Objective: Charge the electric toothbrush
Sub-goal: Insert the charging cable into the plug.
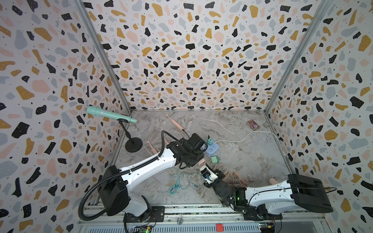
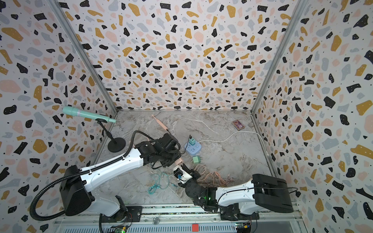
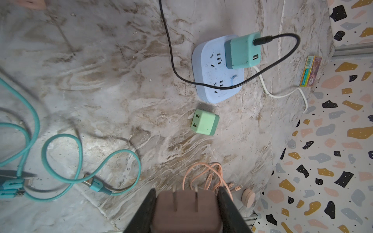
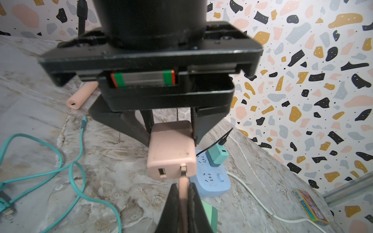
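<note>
While the near edge is being taken up by the two arm bases on their rail, open table [image 1: 252, 161] is being left mostly on the right side, crossed only by the white cord [image 1: 248, 134]. Nearest, the teal cable [image 1: 177, 182] and pink cable [image 1: 232, 175] are being seen lying in loose coils.

The right gripper [image 4: 183, 186] is being seen clamped on the pink cable's plug end, which is being pressed at a port of the pink adapter [image 4: 171, 153]; full seating cannot be told. The adapter is being gripped above the marble by the left gripper [image 3: 186, 189], prongs outward.

Just beyond, the green adapter [image 3: 204, 122] is lying loose near the power strip [image 3: 201, 76]. One socket is being filled by the teal adapter [image 3: 241, 52], with the black cable [image 3: 171, 50] plugged in.

Farther off, a second toothbrush [image 1: 151, 146] is lying beside the stand [image 1: 133, 145], partly hidden by the left arm. The pink toothbrush [image 1: 175, 123] is lying near the back wall. The card box [image 1: 253, 124] is lying closed, contents unseen. A round pink object [image 1: 272, 181] is being cut off by the right arm.
</note>
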`<action>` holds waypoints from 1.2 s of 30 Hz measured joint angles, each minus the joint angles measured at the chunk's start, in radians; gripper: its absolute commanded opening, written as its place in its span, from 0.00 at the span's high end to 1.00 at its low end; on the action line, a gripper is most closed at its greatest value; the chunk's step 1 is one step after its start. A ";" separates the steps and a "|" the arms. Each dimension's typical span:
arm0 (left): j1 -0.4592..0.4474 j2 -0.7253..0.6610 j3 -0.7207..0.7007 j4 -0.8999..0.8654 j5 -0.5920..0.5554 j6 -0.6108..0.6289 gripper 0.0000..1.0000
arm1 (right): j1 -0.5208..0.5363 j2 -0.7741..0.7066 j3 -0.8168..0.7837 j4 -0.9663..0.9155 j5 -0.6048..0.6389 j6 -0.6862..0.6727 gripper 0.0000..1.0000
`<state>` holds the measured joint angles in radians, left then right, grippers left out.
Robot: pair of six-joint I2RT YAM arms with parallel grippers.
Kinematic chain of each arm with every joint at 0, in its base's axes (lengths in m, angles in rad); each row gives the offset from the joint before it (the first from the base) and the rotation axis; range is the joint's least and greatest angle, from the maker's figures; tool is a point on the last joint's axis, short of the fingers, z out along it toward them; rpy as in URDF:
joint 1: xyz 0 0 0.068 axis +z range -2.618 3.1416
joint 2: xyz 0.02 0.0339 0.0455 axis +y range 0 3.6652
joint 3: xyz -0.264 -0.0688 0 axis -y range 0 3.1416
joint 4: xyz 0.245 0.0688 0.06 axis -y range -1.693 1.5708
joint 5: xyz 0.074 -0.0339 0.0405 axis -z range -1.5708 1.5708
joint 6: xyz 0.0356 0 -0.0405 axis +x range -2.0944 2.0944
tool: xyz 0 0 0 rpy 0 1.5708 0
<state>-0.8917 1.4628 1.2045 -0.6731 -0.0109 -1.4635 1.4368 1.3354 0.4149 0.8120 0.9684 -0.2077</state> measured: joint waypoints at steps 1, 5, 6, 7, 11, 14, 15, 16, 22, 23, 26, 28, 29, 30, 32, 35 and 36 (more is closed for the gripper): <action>0.000 0.000 0.000 -0.002 -0.003 -0.002 1.00 | 0.000 0.017 0.006 0.011 0.010 -0.005 1.00; -0.002 0.000 0.000 -0.004 -0.027 -0.007 1.00 | -0.011 0.056 0.018 0.048 0.018 -0.029 1.00; -0.002 0.000 0.000 -0.002 -0.031 -0.010 1.00 | -0.016 0.059 0.018 0.058 0.015 -0.034 1.00; -0.002 0.000 0.000 0.002 -0.035 -0.013 1.00 | -0.022 0.059 0.018 0.064 0.010 -0.039 1.00; -0.002 -0.004 0.000 0.015 -0.055 -0.016 1.00 | -0.043 0.056 0.018 0.080 -0.014 -0.066 1.00; -0.002 -0.010 0.000 0.027 -0.064 -0.018 1.00 | -0.055 0.049 0.018 0.090 -0.032 -0.085 1.00; -0.002 -0.010 0.000 0.031 -0.066 -0.018 1.00 | -0.057 0.049 0.018 0.096 -0.036 -0.095 1.00; -0.002 -0.011 0.000 0.034 -0.068 -0.018 1.00 | -0.059 0.049 0.018 0.104 -0.038 -0.111 1.00; -0.002 -0.011 0.003 0.062 -0.101 -0.023 1.00 | -0.106 0.043 0.018 0.129 -0.078 -0.154 1.00; -0.002 -0.011 0.003 0.067 -0.106 -0.024 1.00 | -0.114 0.039 0.018 0.129 -0.087 -0.156 1.00; -0.002 -0.011 0.003 0.081 -0.113 -0.026 1.00 | -0.125 0.034 0.018 0.129 -0.108 -0.173 1.00; -0.002 -0.011 0.003 0.081 -0.116 -0.027 1.00 | -0.128 0.034 0.018 0.128 -0.113 -0.181 1.00; -0.002 -0.011 0.003 0.081 -0.116 -0.029 1.00 | -0.129 0.035 0.018 0.128 -0.114 -0.183 1.00; -0.003 -0.011 0.003 0.080 -0.119 -0.029 1.00 | -0.129 0.037 0.018 0.128 -0.115 -0.184 1.00; -0.005 -0.011 0.003 0.076 -0.129 -0.031 1.00 | -0.129 0.045 0.021 0.128 -0.114 -0.184 1.00; -0.008 -0.011 0.003 0.074 -0.147 -0.034 1.00 | -0.131 0.059 0.036 0.123 -0.108 -0.184 1.00; -0.008 -0.011 0.003 0.074 -0.154 -0.034 1.00 | -0.133 0.063 0.044 0.115 -0.106 -0.183 1.00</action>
<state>-0.8997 1.4513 1.2079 -0.5995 -0.1646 -1.4979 1.3041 1.3987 0.4591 0.9268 0.8623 -0.3912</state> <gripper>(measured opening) 0.419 0.091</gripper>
